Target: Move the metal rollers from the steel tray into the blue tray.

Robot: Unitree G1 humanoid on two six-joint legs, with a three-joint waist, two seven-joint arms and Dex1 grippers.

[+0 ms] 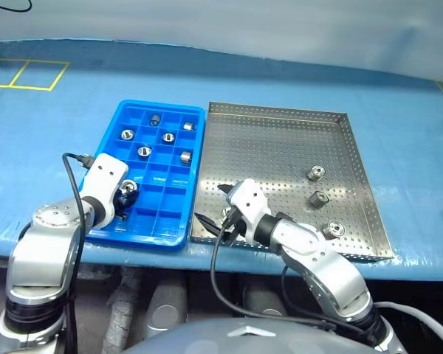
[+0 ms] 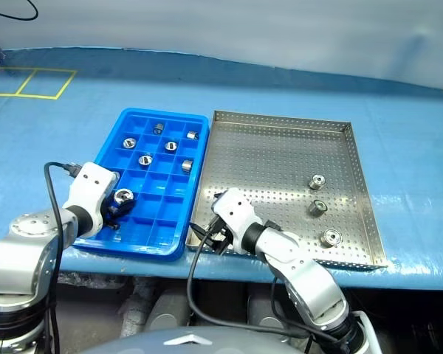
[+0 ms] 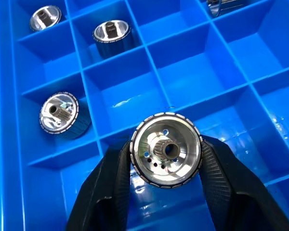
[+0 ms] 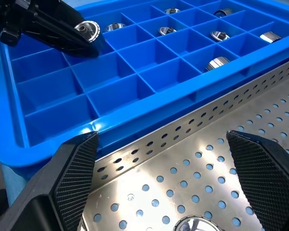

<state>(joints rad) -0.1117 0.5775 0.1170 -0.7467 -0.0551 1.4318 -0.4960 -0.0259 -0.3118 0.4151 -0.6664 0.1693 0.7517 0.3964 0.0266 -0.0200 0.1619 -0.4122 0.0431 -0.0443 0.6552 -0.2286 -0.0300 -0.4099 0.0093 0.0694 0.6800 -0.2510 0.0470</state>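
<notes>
We've got one of the metal rollers clamped in our left gripper, its jaws shut on it, hovering over the blue tray near the front edge. Seven more sit in the compartments. Three remain along the steel tray's right side. Right gripper is over the steel tray's front-left corner, jaws wide apart, empty.

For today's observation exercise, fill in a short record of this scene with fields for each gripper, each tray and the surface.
left gripper: shut on a metal roller, held over the blue tray
right gripper: open, low over the near left corner of the steel tray, a roller beneath it
blue tray contents: seven rollers lying in separate compartments
steel tray contents: three rollers near its right side, one at the right gripper
surface: blue-covered table
</notes>
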